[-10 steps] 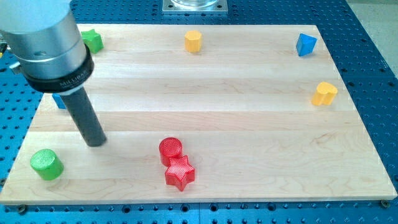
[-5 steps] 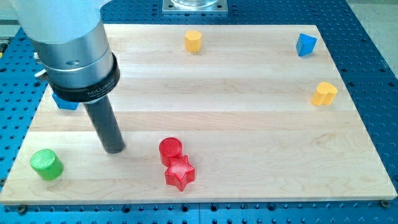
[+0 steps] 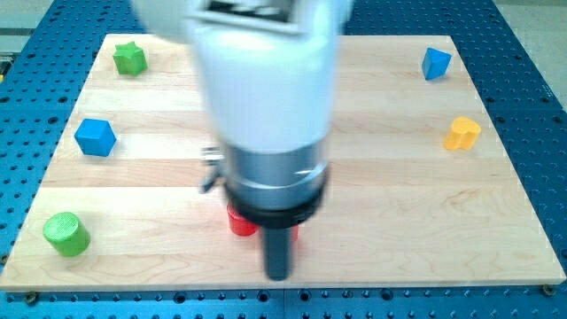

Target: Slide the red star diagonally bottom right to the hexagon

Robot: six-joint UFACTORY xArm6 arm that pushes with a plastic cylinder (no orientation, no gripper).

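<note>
While the arm fills the middle of my view, these are my readings:

Arm: the pale upper body and grey collar (image 3: 273,182) stand over the board's centre and hide much of it, blurred at the top.
Rod: dark and straight, dropping from the collar toward the view's bottom.
My tip (image 3: 278,275): near the board's bottom edge, a little left of centre, just below the red blocks.
Fingers: none on this rig; the arm ends in the plain rod, so nothing opens, closes or holds.
Red star (image 3: 293,235): almost wholly hidden behind the rod; only a red sliver shows at the rod's right, just above my tip. I cannot tell whether they touch.
Red block (image 3: 240,221): only partly visible, peeking out under the collar to the rod's left; shape not readable.
Green star (image 3: 129,58): top left corner of the board.
Blue block (image 3: 95,136): cube-like, left side, below the green star.
Green cylinder (image 3: 66,234): bottom left corner.
Second blue block (image 3: 435,63): top right corner.
Yellow block (image 3: 462,133): right edge, below the second blue block.
Hexagon: not visible to me.
Board (image 3: 425,221): pale wood on a blue perforated table (image 3: 540,106).
</note>
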